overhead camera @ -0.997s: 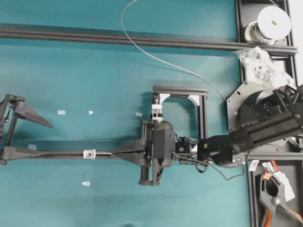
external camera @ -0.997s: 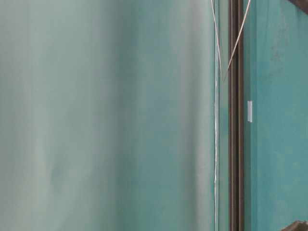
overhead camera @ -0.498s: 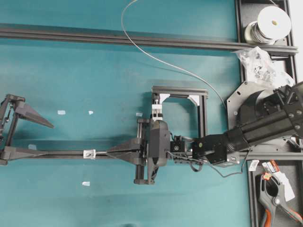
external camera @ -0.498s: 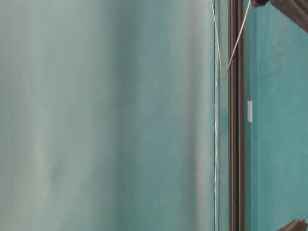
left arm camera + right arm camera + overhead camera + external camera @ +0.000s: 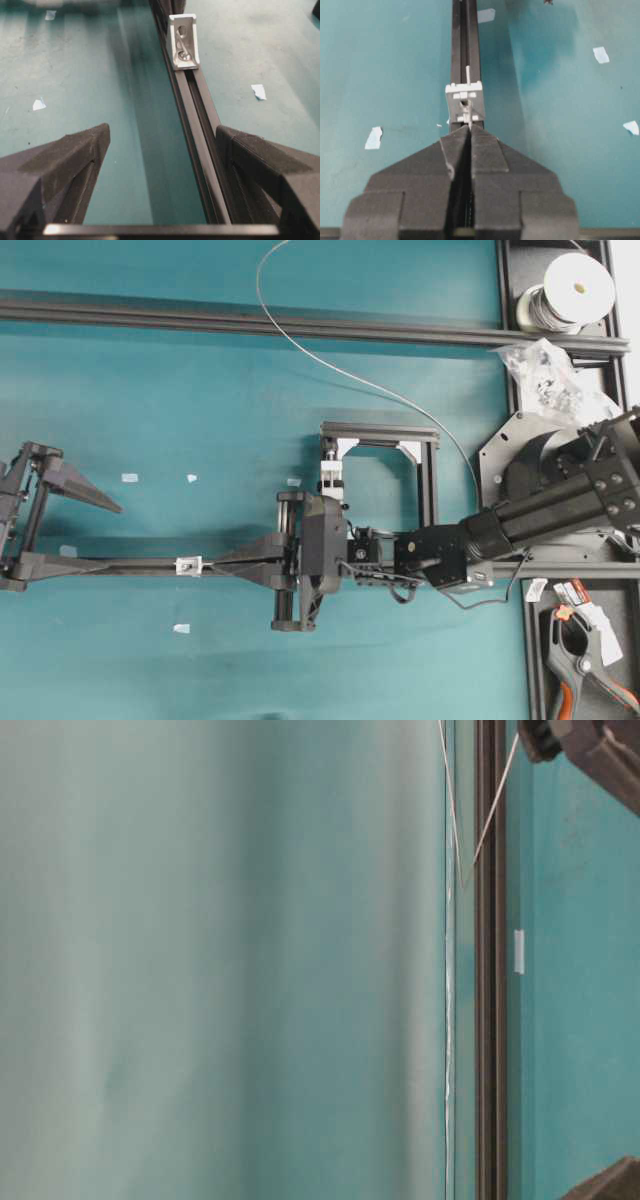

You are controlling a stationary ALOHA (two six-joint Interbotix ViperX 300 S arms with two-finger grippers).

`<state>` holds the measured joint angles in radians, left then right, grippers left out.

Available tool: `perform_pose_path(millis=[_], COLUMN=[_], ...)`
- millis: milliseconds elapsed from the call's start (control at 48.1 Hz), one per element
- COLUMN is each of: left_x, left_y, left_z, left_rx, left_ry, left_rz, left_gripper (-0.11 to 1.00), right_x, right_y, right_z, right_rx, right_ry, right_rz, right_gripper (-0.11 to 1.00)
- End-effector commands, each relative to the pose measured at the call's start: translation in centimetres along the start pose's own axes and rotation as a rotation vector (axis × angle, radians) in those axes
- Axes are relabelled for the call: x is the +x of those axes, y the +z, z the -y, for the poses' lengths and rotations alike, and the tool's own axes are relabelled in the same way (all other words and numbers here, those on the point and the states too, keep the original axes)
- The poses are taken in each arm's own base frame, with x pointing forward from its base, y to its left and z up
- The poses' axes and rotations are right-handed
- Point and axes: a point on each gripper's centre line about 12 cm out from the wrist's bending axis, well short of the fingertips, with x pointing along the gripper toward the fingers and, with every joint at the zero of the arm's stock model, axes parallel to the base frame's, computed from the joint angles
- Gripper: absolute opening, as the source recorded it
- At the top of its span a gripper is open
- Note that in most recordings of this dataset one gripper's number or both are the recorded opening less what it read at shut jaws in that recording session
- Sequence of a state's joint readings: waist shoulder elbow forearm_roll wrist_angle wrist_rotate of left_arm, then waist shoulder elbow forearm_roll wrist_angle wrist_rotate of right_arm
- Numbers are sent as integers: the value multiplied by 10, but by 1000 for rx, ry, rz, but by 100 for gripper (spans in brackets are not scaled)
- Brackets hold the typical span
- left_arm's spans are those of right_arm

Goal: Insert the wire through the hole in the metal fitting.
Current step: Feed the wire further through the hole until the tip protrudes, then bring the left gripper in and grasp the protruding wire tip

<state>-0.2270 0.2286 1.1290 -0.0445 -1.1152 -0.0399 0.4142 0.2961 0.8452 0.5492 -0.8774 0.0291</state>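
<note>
Right wrist view: right fingers (image 5: 470,131) pinch the wire (image 5: 468,75) through the metal fitting (image 5: 464,102).

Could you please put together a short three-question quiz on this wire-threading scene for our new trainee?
1. True or false: the right gripper is shut on the wire.
2. The metal fitting sits on: A) the black rail, B) the spool, C) the bare table.
3. Fill in: the left gripper is ____.

Key: 1 true; 2 A; 3 open, one finger over the rail.
</note>
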Motion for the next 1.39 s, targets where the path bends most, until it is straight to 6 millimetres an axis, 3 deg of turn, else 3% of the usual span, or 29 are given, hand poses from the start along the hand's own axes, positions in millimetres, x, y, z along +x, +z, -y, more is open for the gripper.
perform_pose_path(millis=[0, 1371], left_x=[3, 71], left_y=[8, 19], left_z=[-1, 0], left_rx=[-1, -16], left_ry=[4, 8], left_rz=[28, -7], left_gripper=[75, 71], right_x=[3, 14], right_y=[11, 11], right_z=[-4, 2], right_rx=[6, -4], right_ry=[14, 9], right_rz=[33, 17], right_gripper=[-1, -1])
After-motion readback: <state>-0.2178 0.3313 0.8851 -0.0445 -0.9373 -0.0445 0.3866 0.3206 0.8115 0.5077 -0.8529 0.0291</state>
